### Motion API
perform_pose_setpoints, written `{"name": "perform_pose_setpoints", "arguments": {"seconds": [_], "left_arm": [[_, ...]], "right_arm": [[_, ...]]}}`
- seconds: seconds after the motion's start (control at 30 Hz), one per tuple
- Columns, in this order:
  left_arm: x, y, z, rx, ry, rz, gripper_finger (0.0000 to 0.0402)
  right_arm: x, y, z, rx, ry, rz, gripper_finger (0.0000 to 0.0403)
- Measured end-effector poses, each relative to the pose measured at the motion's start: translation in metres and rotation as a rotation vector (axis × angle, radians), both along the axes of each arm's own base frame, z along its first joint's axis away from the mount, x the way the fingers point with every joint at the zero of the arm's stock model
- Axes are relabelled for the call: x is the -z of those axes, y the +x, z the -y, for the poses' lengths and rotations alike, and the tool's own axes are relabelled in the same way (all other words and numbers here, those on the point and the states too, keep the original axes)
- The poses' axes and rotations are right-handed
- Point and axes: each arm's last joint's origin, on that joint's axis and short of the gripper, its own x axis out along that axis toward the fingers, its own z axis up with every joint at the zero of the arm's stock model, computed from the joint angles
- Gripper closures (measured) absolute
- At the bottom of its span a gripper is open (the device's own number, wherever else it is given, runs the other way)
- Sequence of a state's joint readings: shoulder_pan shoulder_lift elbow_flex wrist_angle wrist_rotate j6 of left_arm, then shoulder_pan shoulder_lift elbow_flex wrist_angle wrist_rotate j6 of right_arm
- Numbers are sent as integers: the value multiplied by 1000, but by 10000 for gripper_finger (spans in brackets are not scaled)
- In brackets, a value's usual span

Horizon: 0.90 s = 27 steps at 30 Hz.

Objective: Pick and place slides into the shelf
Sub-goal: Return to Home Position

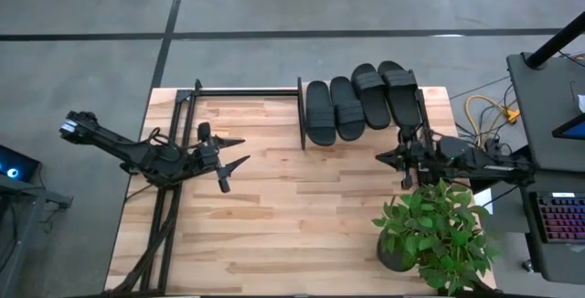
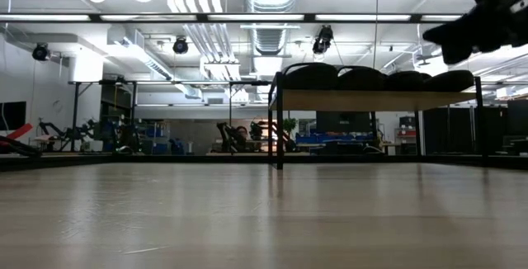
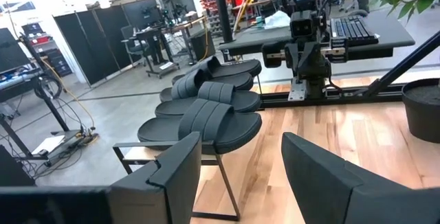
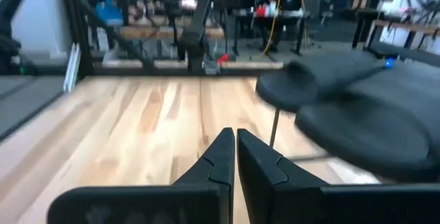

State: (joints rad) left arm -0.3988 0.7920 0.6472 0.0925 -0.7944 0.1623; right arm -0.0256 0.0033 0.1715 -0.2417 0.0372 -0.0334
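Left tool [image 1: 239, 150] is hanging over the 9 o'clock side of the light wood plank counter [image 1: 302, 229]. Its fingers are spread partway apart with nothing in between, and the left wrist view shows those two dark fingers [image 3: 172, 165] about half open, pointing across at the footwear.

Right tool [image 1: 384, 157] is over at the 3 o'clock side. It's pinched together and holding nothing, and in its own wrist view the fingertips [image 4: 223, 152] are basically touching. It sits just off the 6 o'clock edge of the shelf, near the shelf's 3 o'clock end.

The shelf [image 2: 371, 100] is the small low rack with a pale wood top and thin black metal frames, parked at about 1 o'clock on the counter. All four matte black open-toe slides [image 1: 356, 101] are on top of it, soles down, straps up, packed side by side and touching. From above, the two nearer 3 o'clock poke out further toward 12 than the other pair. From counter height they're just a row of dark humps along the plank.

Also a leafy green potted plant [image 1: 439, 234] sits down at the 5 o'clock corner, right next to the right arm.
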Motion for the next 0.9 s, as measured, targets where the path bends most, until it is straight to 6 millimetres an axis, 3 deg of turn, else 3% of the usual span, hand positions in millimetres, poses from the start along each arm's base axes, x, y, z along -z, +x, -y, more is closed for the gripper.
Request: {"name": "perform_pose_setpoints", "arguments": {"seconds": [0.3,0.57,0.67,0.77,0.9], "left_arm": [[14,14,8,108,-59,-35,232],[39,40,13,273,-60,-5,389],[50,53,-3,313,-41,10,395],[53,64,-31,333,-39,36,400],[49,60,-61,315,-35,62,401]], "right_arm": [[11,5,0,-2,-16,-21,394],[15,6,0,-3,-5,-30,394],[17,7,0,-3,-11,-37,394],[17,7,0,-3,-12,-36,394],[17,7,0,-3,-12,-36,394]]}}
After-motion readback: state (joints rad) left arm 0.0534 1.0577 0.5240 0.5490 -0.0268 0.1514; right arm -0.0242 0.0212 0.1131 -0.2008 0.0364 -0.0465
